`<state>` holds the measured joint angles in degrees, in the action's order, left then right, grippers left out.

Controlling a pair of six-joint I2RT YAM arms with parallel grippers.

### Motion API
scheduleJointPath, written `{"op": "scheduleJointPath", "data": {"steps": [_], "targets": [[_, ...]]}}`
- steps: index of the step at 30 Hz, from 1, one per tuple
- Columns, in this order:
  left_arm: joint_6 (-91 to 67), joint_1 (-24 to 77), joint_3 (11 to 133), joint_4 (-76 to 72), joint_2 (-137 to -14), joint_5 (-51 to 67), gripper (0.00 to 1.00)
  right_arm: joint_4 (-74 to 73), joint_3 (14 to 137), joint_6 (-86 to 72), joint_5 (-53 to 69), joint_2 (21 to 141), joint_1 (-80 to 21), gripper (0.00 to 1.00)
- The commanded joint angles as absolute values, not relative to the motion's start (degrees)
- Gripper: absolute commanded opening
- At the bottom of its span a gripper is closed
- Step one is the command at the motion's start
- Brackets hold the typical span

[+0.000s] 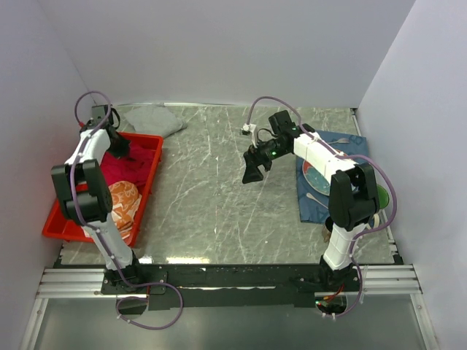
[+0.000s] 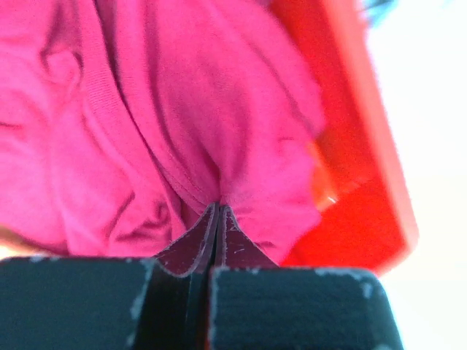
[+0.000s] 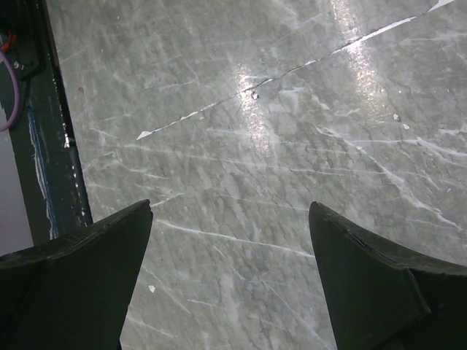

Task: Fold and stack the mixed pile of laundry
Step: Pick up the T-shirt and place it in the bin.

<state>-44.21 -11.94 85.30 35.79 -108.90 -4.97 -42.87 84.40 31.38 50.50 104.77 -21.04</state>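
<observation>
The crimson-magenta shirt (image 1: 130, 166) lies bunched in the red plastic tray (image 1: 152, 164) at the left. My left gripper (image 1: 119, 151) is down in the tray, shut on a fold of the shirt (image 2: 219, 146); its jaws meet at the cloth (image 2: 219, 206). The orange-and-white patterned cloth (image 1: 124, 200) lies in the near part of the tray. The grey garment (image 1: 152, 119) lies crumpled on the table behind the tray. My right gripper (image 1: 255, 173) is open and empty above the bare marble table (image 3: 255, 146), its fingers (image 3: 95, 255) wide apart.
A dark blue placemat cloth (image 1: 343, 175) with a plate and cutlery lies at the right, beside my right arm. White walls close in the table on three sides. A dark frame rail (image 3: 44, 146) shows at the left in the right wrist view.
</observation>
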Motion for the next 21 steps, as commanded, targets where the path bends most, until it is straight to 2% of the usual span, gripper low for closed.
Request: {"op": "scheduleJointPath", "data": {"steps": [1,10,16,21], "targets": [[-41.49,-12.30,85.16,31.99,-97.50,-4.75,0.01,-42.80,86.75,31.29,51.50,102.57,-20.22,0.95],[-37.62,-11.17,90.08,25.41,-81.24,-1.67,0.01,-43.68,88.76,31.82,51.68,102.13,-19.86,0.95],[-25.41,1.39,92.98,9.97,-70.07,-2.82,0.01,-45.61,93.15,33.66,51.68,101.60,-19.77,0.95],[-21.18,10.27,104.31,10.45,-71.71,2.10,0.01,-46.23,96.15,34.98,52.20,100.81,-19.51,0.96]]}}
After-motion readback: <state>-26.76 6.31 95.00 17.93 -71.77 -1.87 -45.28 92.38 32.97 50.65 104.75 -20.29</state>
